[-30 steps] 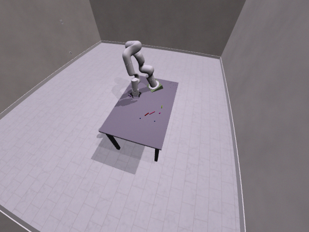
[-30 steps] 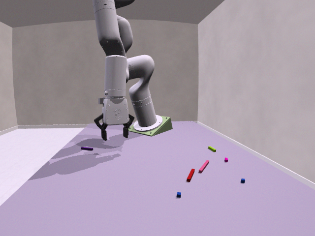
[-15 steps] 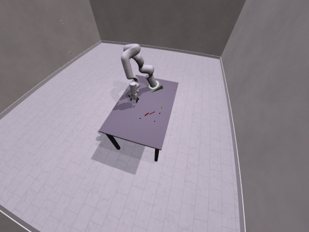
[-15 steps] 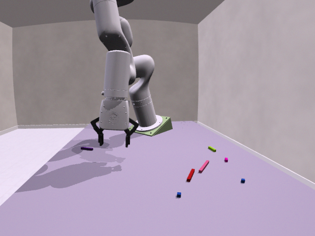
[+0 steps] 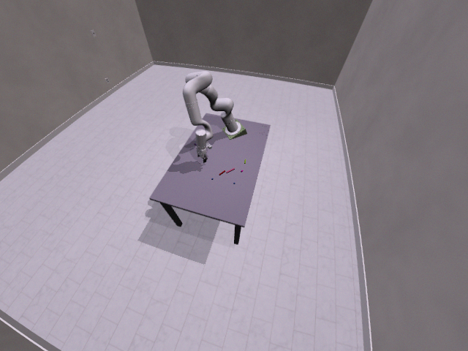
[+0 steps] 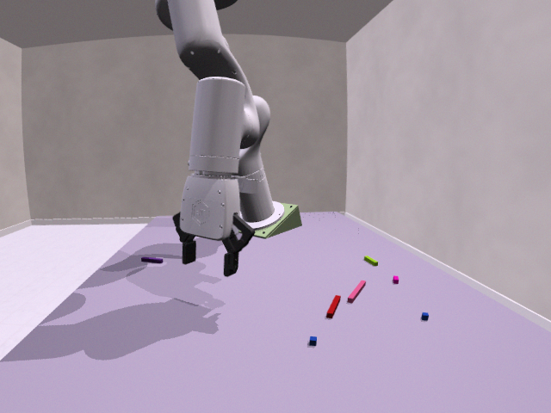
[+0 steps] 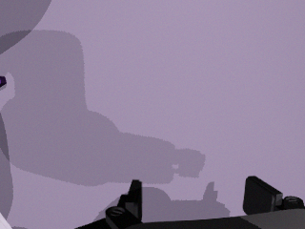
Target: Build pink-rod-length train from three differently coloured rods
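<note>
Tabletop (image 5: 211, 196) (image 6: 267, 373) (image 7: 229, 95) shows the purple rod (image 6: 151, 260) (image 7: 2, 81) cut off at wrist-view edge.

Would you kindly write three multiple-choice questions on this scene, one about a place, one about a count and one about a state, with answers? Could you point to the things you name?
1. Which rod lies nearest the pink rod?
A) the purple rod
B) the red rod
C) the lime rod

2. How many blue rods are on the table?
A) one
B) two
C) three

3. How is the end effector?
A) open, holding nothing
B) shut on a rod
C) shut and empty

Answers:
1. B: the red rod (image 5: 221, 172) (image 6: 333, 306) lies just beside one end of the pink rod (image 5: 230, 170) (image 6: 356, 291), closer than any other.
2. B: one blue rod (image 5: 212, 178) (image 6: 312, 341) lies near the red rod, another blue rod (image 5: 234, 183) (image 6: 424, 316) nearer the wall on the right of the exterior view.
3. A: the fingers of the end effector (image 5: 205, 160) (image 6: 209, 262) (image 7: 193, 202) stand wide apart with no rod between them.
</note>
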Robot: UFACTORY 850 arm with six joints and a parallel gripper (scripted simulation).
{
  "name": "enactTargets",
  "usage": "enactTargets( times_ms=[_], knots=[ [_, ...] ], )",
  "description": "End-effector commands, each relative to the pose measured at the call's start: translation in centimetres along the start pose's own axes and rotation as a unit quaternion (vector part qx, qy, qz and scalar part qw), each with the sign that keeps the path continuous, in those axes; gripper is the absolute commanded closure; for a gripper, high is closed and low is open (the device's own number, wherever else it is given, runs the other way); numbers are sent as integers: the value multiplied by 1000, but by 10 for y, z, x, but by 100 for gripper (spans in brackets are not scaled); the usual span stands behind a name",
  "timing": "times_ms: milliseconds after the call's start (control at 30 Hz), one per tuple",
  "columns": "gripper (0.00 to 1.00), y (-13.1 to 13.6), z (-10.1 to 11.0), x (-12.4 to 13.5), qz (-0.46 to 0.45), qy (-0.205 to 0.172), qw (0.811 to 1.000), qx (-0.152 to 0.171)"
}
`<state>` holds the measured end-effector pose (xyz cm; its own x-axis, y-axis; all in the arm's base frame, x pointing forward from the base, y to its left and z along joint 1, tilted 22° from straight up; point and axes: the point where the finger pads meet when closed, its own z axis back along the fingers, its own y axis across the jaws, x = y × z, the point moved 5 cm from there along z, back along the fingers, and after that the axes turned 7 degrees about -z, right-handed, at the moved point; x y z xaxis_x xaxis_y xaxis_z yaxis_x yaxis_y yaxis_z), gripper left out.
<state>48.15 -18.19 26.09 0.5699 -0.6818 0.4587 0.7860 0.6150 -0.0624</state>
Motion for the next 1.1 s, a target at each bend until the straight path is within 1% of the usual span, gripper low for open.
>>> enactTargets(
  times_ms=[0,200,367,433,467,533,667,800,933,1000,1067],
  knots=[
    [0,24,0,11,-84,-5,996,-3],
    [0,57,1,20,-195,-2,981,-3],
    [0,85,3,25,-285,4,959,-3],
    [0,85,3,25,-285,4,959,-3],
    [0,101,4,27,-334,8,943,-3],
    [0,110,4,27,-359,10,933,-3],
    [0,134,6,27,-428,18,904,-5],
    [0,158,8,26,-493,27,870,-7],
    [0,182,11,23,-555,37,831,-11],
    [0,182,11,23,-555,37,831,-11],
    [0,195,13,21,-587,43,809,-13]
  ],
)
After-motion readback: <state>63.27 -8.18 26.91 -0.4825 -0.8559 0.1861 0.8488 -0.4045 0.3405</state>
